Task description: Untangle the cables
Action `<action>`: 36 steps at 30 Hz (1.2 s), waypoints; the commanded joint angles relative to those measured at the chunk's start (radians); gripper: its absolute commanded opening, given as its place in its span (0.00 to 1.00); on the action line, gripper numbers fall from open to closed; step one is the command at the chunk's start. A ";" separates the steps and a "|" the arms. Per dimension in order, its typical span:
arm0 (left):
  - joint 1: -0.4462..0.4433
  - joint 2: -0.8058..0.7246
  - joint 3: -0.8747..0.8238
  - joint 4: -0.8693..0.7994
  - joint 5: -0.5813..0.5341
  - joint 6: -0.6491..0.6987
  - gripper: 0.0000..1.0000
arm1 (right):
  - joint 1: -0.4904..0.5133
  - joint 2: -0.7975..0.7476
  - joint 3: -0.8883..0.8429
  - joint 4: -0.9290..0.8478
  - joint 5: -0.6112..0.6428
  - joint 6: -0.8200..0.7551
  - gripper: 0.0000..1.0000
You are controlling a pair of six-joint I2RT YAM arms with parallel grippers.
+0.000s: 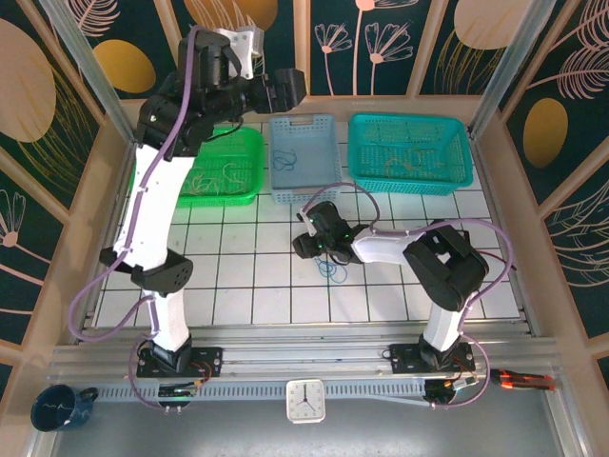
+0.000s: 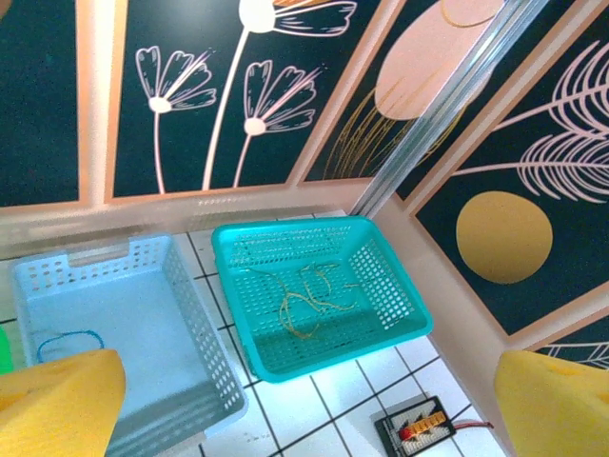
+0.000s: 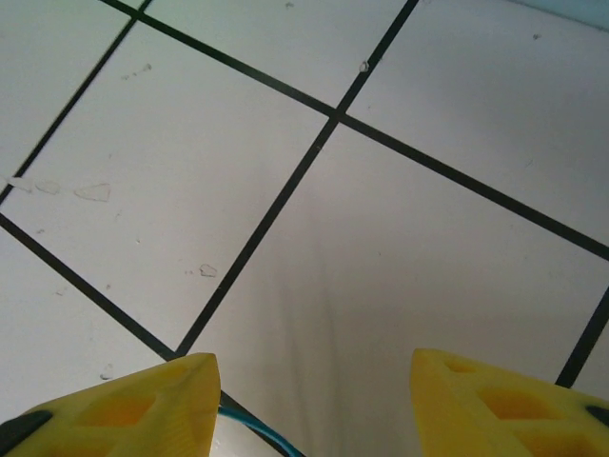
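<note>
A dark blue cable lies in a small loop on the white tiles, partly under my right gripper. That gripper hangs low over the table, open; in its wrist view a blue strand runs past the left fingertip, with bare tile between the fingers. Another dark blue cable lies in the light blue basket. Tan cords lie in the teal basket, whitish cords in the green basket. My left gripper is raised above the baskets, open and holding nothing.
The three baskets stand in a row along the back of the tiled table. A small breadboard lies by the right wall in front of the teal basket. A clock and a blue mug sit in front of the arm bases.
</note>
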 commanded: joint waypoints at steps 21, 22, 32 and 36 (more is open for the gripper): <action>-0.002 -1.042 -1.738 0.835 -0.228 -0.168 0.99 | 0.034 -0.177 -0.057 -0.047 0.004 -0.084 0.64; -0.001 -1.058 -1.779 0.853 -0.228 -0.178 0.99 | 0.039 -0.172 -0.059 -0.045 0.005 -0.089 0.64; -0.002 -1.139 -2.075 1.023 -0.215 -0.288 0.99 | 0.085 -0.076 -0.054 -0.014 0.109 -0.123 0.66; -0.002 -1.132 -2.135 1.084 -0.185 -0.328 0.99 | 0.085 -0.017 -0.030 0.001 0.169 -0.122 0.66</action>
